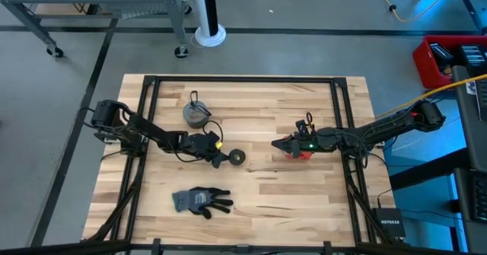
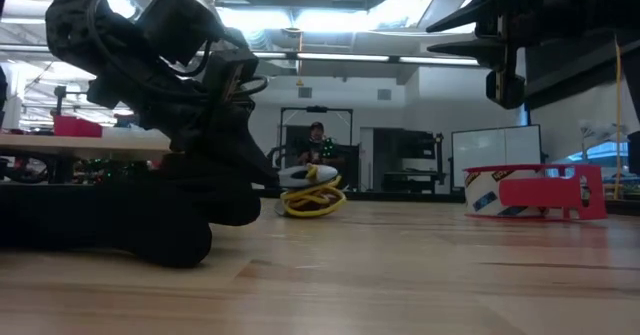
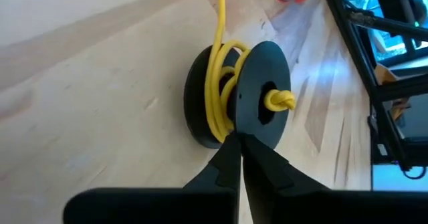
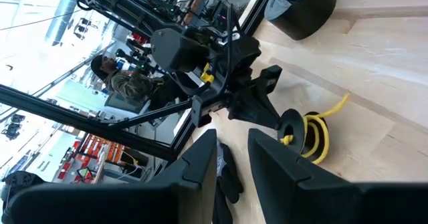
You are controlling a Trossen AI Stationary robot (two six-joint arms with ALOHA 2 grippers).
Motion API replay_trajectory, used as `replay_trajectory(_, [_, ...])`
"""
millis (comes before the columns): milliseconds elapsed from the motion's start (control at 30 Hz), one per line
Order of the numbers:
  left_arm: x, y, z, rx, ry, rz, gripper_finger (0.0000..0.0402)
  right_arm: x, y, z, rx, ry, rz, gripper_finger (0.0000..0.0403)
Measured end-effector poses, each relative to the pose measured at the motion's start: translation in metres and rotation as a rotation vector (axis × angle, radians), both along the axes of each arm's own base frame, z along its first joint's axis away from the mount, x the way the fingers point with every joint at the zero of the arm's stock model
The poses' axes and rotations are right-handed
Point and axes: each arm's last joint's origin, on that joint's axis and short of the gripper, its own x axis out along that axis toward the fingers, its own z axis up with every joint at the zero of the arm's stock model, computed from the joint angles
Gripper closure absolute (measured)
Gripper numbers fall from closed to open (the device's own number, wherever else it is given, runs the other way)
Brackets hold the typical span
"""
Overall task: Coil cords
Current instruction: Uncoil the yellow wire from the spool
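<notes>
Left wrist view: we see the left gripper (image 3: 239,138) pressed together at a round black spool (image 3: 262,90) wound with glossy yellow cord (image 3: 219,83) on pale wooden table (image 3: 87,103). We find the right gripper (image 4: 231,147) only partly open.

Four camera views. The high view looks straight down from well above the wooden table (image 1: 304,202), whole tabletop mid-frame. The low view sits at tabletop height, facing level across into the room. The left wrist view looks down very closely at a black spool wound with yellow cord (image 3: 231,97), centre frame. The right wrist view, farther off, shows that spool at lower right.
</notes>
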Motion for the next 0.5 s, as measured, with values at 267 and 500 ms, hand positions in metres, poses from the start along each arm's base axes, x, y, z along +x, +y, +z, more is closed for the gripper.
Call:
replay_trajectory(267, [-0.0009, -0.0011, 0.0013, -0.03, 0.005, -0.031, 0.0397, 0.0001, 0.0, 0.0002, 0.0, -0.001, 0.0, 0.0313])
replay_trajectory(500, [-0.0023, -0.0013, -0.0007, -0.001, 0.025, -0.061, 0.0369, 0.0, 0.0, 0.0001, 0.0, 0.0, 0.001, 0.0313])
